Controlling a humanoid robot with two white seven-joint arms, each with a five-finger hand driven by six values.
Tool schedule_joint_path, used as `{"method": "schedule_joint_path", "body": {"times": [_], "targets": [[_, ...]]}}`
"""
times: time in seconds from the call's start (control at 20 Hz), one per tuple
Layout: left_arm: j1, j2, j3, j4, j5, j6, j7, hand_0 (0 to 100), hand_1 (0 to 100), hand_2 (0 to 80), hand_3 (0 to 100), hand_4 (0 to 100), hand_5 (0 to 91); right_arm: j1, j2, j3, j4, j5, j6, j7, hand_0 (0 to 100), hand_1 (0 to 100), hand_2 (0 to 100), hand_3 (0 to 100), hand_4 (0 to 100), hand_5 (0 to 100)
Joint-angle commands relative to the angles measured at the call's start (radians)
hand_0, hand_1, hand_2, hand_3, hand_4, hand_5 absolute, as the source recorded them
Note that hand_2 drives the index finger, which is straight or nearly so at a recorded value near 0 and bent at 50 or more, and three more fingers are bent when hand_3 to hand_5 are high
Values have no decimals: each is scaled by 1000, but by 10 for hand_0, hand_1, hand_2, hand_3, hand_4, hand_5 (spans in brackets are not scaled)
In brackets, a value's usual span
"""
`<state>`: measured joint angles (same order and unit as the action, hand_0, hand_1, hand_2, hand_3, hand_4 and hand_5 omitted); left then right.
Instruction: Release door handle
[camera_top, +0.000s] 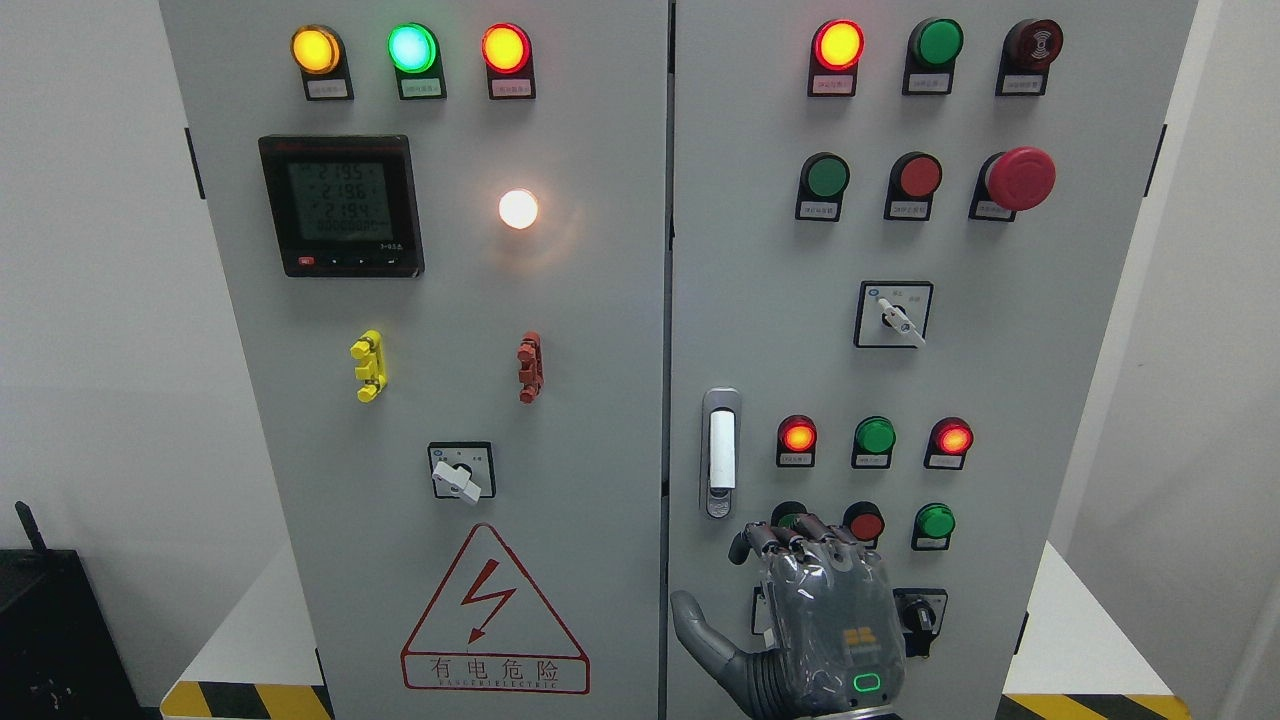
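The door handle (721, 453) is a silver, upright latch with a keyhole at its foot, set at the left edge of the right cabinet door (1050, 400). My right hand (800, 600) comes up from the bottom edge, just below and to the right of the handle, with a small gap between them. Its back faces the camera. Its fingers (800, 540) are loosely bent towards the door and the thumb (700, 625) is spread out to the left. It holds nothing. The left arm does not show.
Both grey cabinet doors are closed, with the seam (668, 350) between them. The right door carries lit and unlit buttons, a red emergency stop (1020, 178) and a rotary switch (895, 315). The left door has a meter (342, 205) and a warning triangle (494, 610).
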<state>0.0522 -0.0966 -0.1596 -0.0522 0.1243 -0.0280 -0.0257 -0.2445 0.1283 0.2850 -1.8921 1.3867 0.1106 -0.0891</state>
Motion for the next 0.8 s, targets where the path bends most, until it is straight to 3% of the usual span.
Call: {"method": "schedule_joint_path", "body": {"times": [0.0, 0.1, 0.3, 0.65, 0.75], "targets": [[0, 0, 0, 0, 0, 0, 0, 0, 0, 44, 105, 4, 0, -25, -1, -4, -12, 6, 39, 41, 190, 278, 747, 924, 692, 628], [0, 0, 0, 0, 0, 0, 0, 0, 0, 44, 105, 4, 0, -39, -1, 0, -12, 6, 75, 55, 198, 225, 760, 938, 706, 633], [0, 0, 0, 0, 0, 0, 0, 0, 0, 44, 105, 4, 0, -49, -4, 0, -12, 6, 73, 60, 182, 174, 778, 954, 718, 635], [0, 0, 0, 0, 0, 0, 0, 0, 0, 45, 105, 4, 0, -59, -2, 0, -7, 8, 78, 63, 165, 232, 795, 970, 717, 635], [0, 0, 0, 0, 0, 0, 0, 0, 0, 45, 105, 4, 0, -67, -2, 0, -7, 11, 81, 84, 163, 236, 794, 971, 718, 636]]}}
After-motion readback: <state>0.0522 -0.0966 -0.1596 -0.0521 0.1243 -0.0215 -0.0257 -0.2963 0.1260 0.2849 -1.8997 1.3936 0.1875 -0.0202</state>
